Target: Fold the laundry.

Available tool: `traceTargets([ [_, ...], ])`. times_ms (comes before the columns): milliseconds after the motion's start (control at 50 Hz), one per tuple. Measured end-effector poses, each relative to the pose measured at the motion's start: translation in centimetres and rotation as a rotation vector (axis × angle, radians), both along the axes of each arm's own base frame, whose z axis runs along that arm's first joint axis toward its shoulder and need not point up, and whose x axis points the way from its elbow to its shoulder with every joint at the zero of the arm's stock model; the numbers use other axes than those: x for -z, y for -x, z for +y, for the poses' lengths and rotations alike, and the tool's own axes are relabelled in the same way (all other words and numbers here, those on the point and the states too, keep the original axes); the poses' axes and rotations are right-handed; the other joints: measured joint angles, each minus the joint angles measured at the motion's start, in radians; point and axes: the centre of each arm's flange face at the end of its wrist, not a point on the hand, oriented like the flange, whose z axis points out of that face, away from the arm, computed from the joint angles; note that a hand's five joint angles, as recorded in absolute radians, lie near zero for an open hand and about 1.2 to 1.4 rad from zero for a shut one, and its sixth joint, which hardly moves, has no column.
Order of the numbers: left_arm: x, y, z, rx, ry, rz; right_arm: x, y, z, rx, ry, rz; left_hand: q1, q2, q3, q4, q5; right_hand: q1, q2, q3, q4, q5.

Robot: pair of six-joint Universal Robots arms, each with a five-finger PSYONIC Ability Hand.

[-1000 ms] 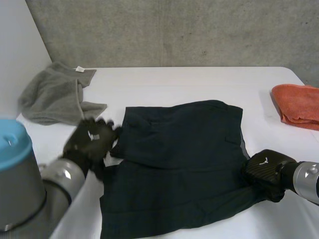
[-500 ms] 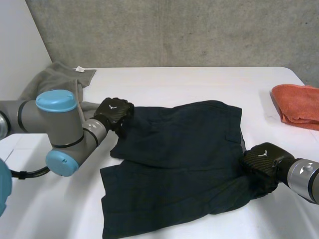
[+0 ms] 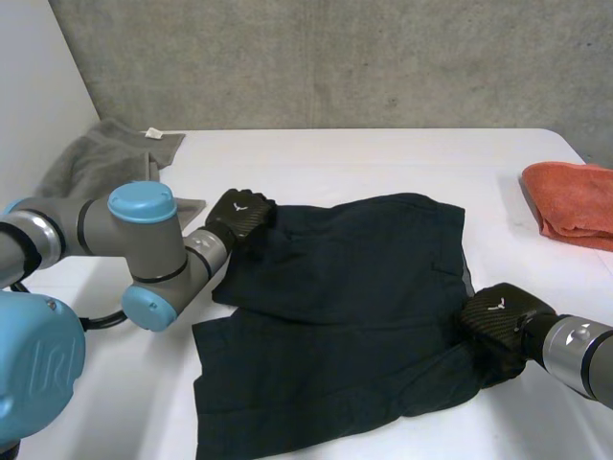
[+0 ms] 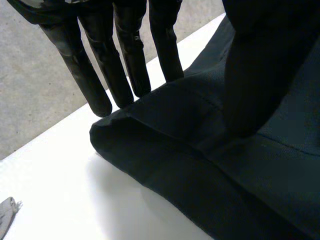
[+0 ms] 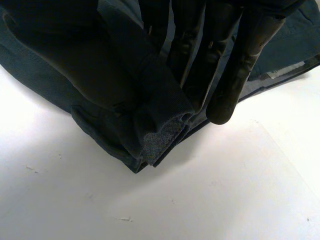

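Two shorts [image 3: 345,307] edges pinched: left hand [image 3: 239,213] far-left, right hand [image 3: 496,319] right; table [image 3: 383,163] around.

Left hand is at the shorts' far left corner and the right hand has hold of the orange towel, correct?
Not quite. The right hand is pinching the right edge of the dark shorts, as the right wrist view shows. The orange towel lies apart, untouched. The left hand is at the far left corner.
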Motion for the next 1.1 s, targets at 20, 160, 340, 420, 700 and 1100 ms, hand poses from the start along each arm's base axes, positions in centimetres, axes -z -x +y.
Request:
traceTargets([
  [20, 0.1, 0.1, -0.1, 0.0, 0.002, 0.0, 0.0, 0.0, 0.0, 0.0, 0.0, 0.0, 0.0, 0.0, 0.0, 0.0, 0.0, 0.0, 0.0, 0.0, 0.0, 0.0],
  [160, 0.3, 0.3, -0.7, -0.015, 0.019, 0.001, 0.3, 0.0, 0.0, 0.001, -0.007, 0.001, 0.222, 0.231, 0.232, 0.234, 0.231, 0.0, 0.0, 0.0, 0.0, 0.003],
  [340, 0.7, 0.3, -1.5, -0.038, 0.036, -0.003, 0.4, 0.0, 0.1, 0.001, -0.01, 0.002, 0.393, 0.437, 0.432, 0.435, 0.427, 0.0, 0.0, 0.0, 0.0, 0.006],
  [420, 0.9, 0.3, -1.7, -0.042, 0.036, -0.007, 0.4, 0.0, 0.2, 0.0, -0.009, 0.001, 0.457, 0.526, 0.52, 0.528, 0.505, 0.0, 0.0, 0.0, 0.0, 0.006],
  [700, -1.6, -0.7, -2.2, -0.087, 0.088, -0.016, 0.4, 0.0, 0.2, -0.001, -0.009, 0.001, 0.457, 0.526, 0.521, 0.531, 0.505, 0.0, 0.0, 0.0, 0.0, 0.006],
  [1100, -3.4, -1.0, 0.4, -0.089, 0.117, -0.109, 0.3, -0.1, -0.3, 0.06, 0.002, -0.069, -0.274, -0.293, -0.284, -0.297, -0.302, 0.0, 0.0, 0.003, 0.0, 0.006],
])
